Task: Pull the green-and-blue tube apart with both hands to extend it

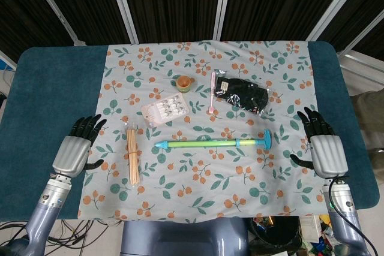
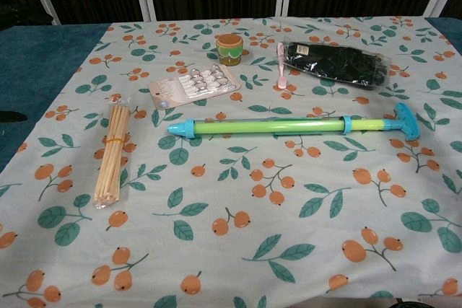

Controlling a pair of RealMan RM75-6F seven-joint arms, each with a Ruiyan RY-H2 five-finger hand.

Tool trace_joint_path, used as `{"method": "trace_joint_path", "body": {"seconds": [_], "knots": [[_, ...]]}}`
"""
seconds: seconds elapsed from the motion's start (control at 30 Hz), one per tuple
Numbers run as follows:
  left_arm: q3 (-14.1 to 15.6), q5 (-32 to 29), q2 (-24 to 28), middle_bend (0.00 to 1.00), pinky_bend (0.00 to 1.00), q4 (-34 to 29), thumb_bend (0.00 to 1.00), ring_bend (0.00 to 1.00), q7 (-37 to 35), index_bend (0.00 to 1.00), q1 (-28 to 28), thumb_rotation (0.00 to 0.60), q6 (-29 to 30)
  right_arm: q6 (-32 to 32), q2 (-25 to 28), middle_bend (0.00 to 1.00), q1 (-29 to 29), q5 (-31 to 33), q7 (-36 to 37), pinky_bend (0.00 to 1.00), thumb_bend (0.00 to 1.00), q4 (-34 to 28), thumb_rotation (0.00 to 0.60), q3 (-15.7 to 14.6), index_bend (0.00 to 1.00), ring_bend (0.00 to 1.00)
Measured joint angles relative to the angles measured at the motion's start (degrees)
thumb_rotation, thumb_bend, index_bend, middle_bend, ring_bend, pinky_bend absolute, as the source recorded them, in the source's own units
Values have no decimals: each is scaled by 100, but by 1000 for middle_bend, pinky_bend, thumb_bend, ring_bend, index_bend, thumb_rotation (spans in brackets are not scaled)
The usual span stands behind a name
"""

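Green-and-blue tube (image 1: 213,143): lies flat on the floral cloth (image 1: 198,202), lengthwise left to right, near the middle of the table and toward the near side; pointed blue tip at the left end, T-shaped blue handle at the right end, green barrel between; touched by neither hand. Left hand (image 1: 75,148): is held palm down above the left edge of the cloth, well apart from the tube's tip, fingers spread and holding nothing; seen in the head view only. Right hand (image 1: 324,148): is held palm down above the right edge of the cloth, well apart from the handle, fingers likewise spread and empty; head view only. Bundle of wooden sticks (image 2: 114,153): banded, lying left of the tube, running near to far. Blister card of small metal pieces (image 2: 193,84): just beyond the tube's left end. Small orange-and-green cup (image 2: 229,49): upright, farther back, near centre. Pink toothbrush (image 2: 281,66): right of the cup, beside a black packet in clear wrap (image 2: 336,63) at far right.
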Motion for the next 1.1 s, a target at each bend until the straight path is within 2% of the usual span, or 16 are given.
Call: {"method": "trace_joint_path", "body": {"seconds": [0.67,1.0,1.1], "knots": [[-7,-239,5,0,66,-56,11,0,241,3,-44,600,-45,-43,-16,0,34,107,-12,186,1,11,600,-52,30,0],[-79,-477,-42,0,68,-368,11,0,713,51,-192,600,-170,-73,13,0,51,102,85,185,1,-57,600,-78,30,0],[-128,-619,-108,24,82,-446,24,0,882,102,-260,600,-220,-89,9,0,58,100,104,185,1,-69,600,-90,32,0]]}}
